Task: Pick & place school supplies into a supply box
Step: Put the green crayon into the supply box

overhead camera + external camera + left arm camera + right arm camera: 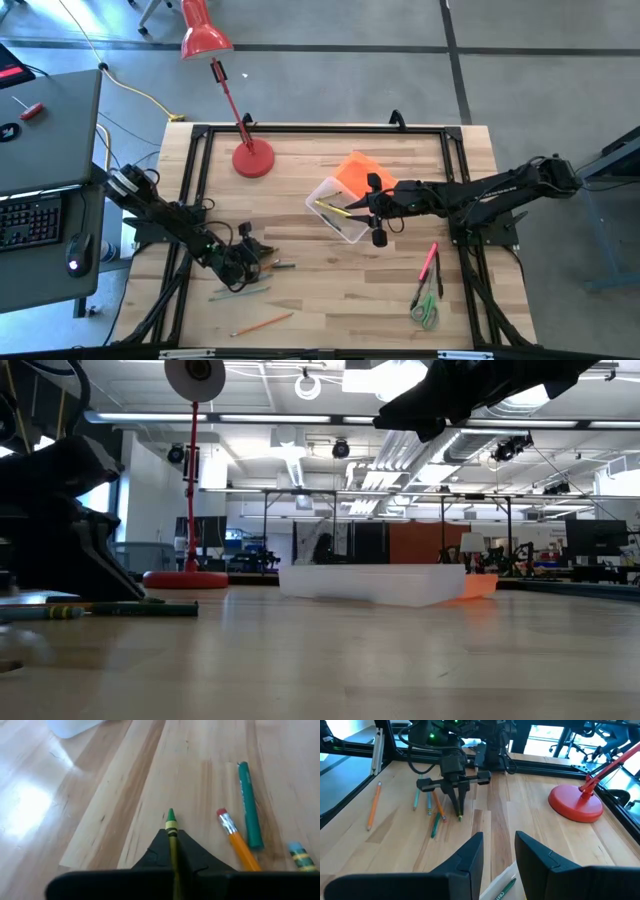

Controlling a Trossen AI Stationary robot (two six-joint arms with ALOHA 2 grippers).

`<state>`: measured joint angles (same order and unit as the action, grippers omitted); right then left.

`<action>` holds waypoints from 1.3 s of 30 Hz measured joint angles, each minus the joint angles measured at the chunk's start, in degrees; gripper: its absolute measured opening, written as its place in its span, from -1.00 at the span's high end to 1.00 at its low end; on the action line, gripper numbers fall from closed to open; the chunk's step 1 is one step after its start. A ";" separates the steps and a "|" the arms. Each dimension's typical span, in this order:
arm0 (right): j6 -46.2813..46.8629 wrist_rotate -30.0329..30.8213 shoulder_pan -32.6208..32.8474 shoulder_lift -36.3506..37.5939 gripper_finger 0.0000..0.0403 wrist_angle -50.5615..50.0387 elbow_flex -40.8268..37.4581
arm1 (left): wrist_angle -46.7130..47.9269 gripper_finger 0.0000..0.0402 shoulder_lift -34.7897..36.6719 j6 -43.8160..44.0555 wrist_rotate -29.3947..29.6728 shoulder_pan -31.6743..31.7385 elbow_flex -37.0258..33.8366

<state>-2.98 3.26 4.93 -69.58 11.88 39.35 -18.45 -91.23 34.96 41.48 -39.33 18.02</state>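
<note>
My left gripper [248,265] sits low over the near-left part of the table, shut on a yellow-green crayon with a green tip [171,822]. An orange pencil [236,840], a green pen [249,805] and others lie flat on the wood beside it. My right gripper [355,205] hovers open above the clear supply box [335,215], whose orange lid [358,172] lies against its far side. A few pens [504,889] lie inside the box. A pinkish-red pen and green-handled scissors [425,308] lie near the right front. My left gripper pinches the yellow-green crayon between its two fingers [456,795], which slant down from above. The crayon runs along the fingers, and its green tip end [171,816] sticks out past them toward the table. Whether the tip touches the wood I cannot tell.
A red desk lamp stands on its round base [252,160] at the far left of the table, its stem leaning away. A black frame [200,135] borders the tabletop. An orange pencil [262,323] lies by the near edge. Bare wood spans the middle between the arms.
</note>
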 joint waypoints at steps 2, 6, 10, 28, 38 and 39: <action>0.00 0.01 -0.01 0.00 0.55 0.00 0.00 | -2.15 0.89 -0.08 -1.10 1.84 0.02 -0.04; 0.00 0.00 0.00 0.00 0.55 0.00 0.00 | -7.70 0.80 -0.37 -7.22 5.07 1.69 0.12; 0.00 -0.01 0.00 0.00 0.55 0.00 0.00 | -11.10 0.73 -0.24 -14.49 4.99 7.44 3.68; 0.00 2.66 0.00 0.00 0.55 0.02 0.00 | -3.60 0.76 -1.47 -48.13 -35.29 43.08 26.97; 0.00 7.33 -0.01 0.00 0.55 -0.22 0.02 | -3.97 0.76 -14.86 -48.22 -41.63 47.23 34.43; 0.00 7.31 -0.01 0.00 0.55 -0.43 0.02 | -3.76 0.76 -15.80 -48.16 -40.93 47.23 35.05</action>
<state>-2.98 10.57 4.92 -69.58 11.44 39.38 -22.21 -107.03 -13.20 0.56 7.90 53.06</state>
